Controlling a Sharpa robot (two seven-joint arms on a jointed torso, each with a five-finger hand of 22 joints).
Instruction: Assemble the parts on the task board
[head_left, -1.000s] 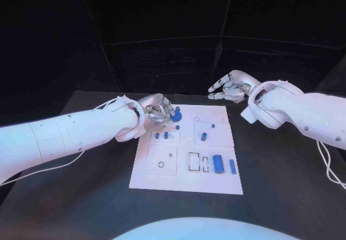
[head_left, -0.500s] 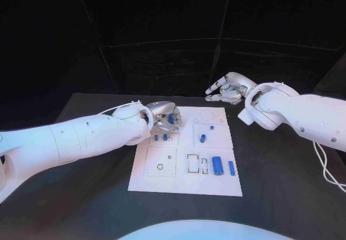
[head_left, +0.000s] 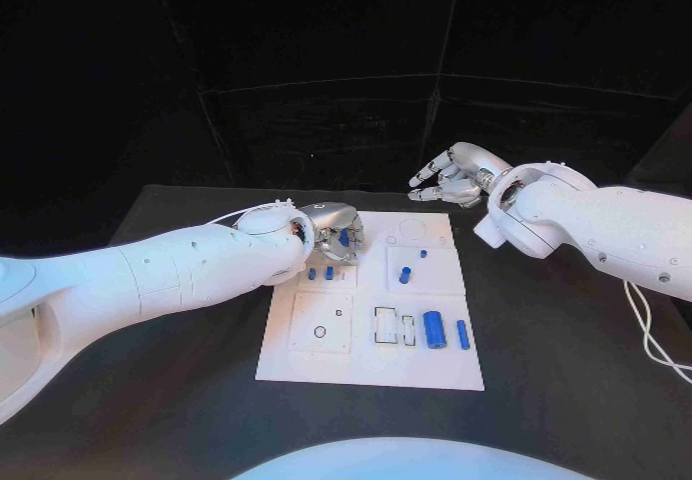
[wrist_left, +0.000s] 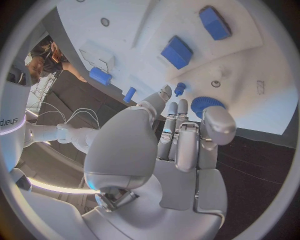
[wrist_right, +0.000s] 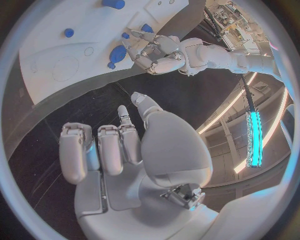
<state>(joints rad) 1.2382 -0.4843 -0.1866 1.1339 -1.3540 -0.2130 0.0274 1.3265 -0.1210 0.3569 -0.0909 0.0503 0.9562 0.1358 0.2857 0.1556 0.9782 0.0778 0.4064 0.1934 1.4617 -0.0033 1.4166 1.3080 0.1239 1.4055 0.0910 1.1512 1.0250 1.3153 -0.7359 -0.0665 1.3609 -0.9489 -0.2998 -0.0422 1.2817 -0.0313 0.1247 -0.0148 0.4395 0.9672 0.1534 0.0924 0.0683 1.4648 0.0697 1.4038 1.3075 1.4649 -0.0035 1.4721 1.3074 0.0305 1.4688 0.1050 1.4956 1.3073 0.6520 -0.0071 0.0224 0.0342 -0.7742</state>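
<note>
The white task board (head_left: 368, 365) lies in the middle of the table. My left hand (head_left: 335, 228) hovers low over its far left corner with the fingers curled in and nothing between them. A blue round part (wrist_left: 206, 103) sits on the board just past the thumb tip, and a small blue peg (wrist_left: 179, 89) stands beside it. I cannot tell whether the hand touches either one. From the right wrist, the left hand (wrist_right: 164, 54) appears beside that round part (wrist_right: 117, 52). My right hand (head_left: 454, 172) hangs beyond the board's far right corner, fingers apart and holding nothing.
Two small blue blocks (head_left: 322, 272) stand in the board's left panel, and two short pegs (head_left: 407, 273) in the right panel. A large blue cylinder (head_left: 434, 325) and a thinner one (head_left: 463, 334) lie near the board's right edge. Black table surrounds the board.
My left arm has swung in toward the board and its hand has slid over the blue round part, covering most of it. The right hand has barely moved.
</note>
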